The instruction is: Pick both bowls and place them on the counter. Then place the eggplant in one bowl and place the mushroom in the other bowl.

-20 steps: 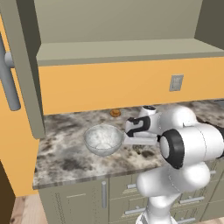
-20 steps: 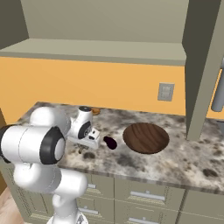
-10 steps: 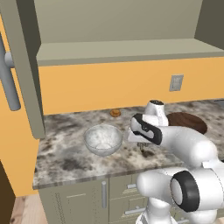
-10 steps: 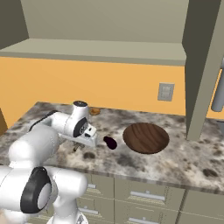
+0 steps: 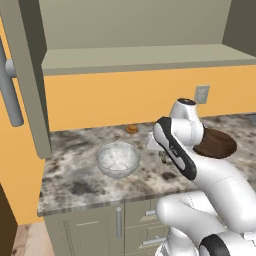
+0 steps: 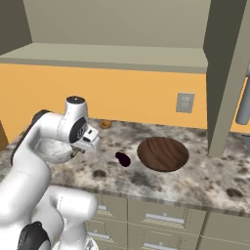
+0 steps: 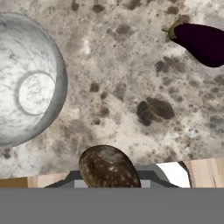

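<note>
Tabletop [image 5: 80, 187]: grey-white and dark speckled slab over beige-grey drawers [image 6: 161, 219], orange wall behind, open cabinet shelf [image 5: 145, 57] above.

Marbled bowl [image 5: 118, 159]: deep, round, grey-white. Upright on the tabletop, left of the fingers in the left base view; at the left edge of the hand view [image 7: 26, 83], empty, near the fingers but apart from them. In the right base view it sits partly behind the arm [image 6: 52, 149].

Orange-brown lump [image 5: 131, 129]: small, flat, on the tabletop near the wall, beyond the bowl and the fingers.

Fingers [image 6: 78, 152]: pointing down over the tabletop, between the marbled bowl and the eggplant. Mostly hidden behind the hand in both base views. Whether they are released or clenched cannot be told.

Mushroom [image 7: 109, 168]: brown speckled cap, directly at the fingers at the bottom centre of the hand view; contact with the fingers cannot be confirmed.

Eggplant [image 6: 123, 159]: small, glossy, dark purple, lying on the tabletop right of the fingers, between them and the wooden bowl; at the upper right of the hand view [image 7: 201, 43], green stem end toward the fingers' side.

Wooden bowl [image 6: 162, 153]: wide, shallow, dark brown, upright on the tabletop, well right of the fingers, just beside the eggplant, empty. In the left base view it is partly hidden behind the arm [image 5: 217, 145].

Wall outlet [image 6: 185, 102]: on the orange wall above the wooden bowl.
</note>
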Tool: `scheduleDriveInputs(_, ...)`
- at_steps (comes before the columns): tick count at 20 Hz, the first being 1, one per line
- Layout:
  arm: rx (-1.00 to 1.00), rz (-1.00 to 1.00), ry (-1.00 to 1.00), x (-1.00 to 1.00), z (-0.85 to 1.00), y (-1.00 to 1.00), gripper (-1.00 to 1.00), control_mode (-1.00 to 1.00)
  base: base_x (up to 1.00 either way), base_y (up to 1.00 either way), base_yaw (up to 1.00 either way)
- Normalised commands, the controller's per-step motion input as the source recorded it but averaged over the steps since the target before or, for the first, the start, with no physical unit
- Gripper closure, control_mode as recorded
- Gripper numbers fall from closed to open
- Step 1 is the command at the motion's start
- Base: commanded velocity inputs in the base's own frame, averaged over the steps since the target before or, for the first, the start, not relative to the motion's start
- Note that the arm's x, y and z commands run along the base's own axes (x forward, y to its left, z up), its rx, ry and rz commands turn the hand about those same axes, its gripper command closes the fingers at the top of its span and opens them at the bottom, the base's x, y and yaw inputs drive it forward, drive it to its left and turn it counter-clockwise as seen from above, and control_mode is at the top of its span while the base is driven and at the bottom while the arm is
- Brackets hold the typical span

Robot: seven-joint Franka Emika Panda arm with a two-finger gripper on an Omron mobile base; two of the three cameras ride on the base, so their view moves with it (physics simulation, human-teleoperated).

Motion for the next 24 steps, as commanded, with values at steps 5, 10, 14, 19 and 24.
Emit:
scheduleDriveInputs(5,0.0,0.0,0.02,0.07,0.36,0.61,1.0,-1.0,0.0,0.0,0.0)
scheduleDriveInputs(10,0.0,0.0,0.09,0.15,0.07,0.79,1.0,-1.0,0.0,0.0,0.0)
scheduleDriveInputs(14,-0.03,0.0,0.06,0.15,-0.04,0.84,1.0,-1.0,0.0,0.0,0.0)
scheduleDriveInputs(19,-0.09,0.0,0.03,0.34,-0.31,0.48,1.0,-1.0,0.0,0.0,0.0)
scheduleDriveInputs(24,-0.03,0.0,0.02,0.33,-0.32,0.09,1.0,-1.0,0.0,0.0,0.0)
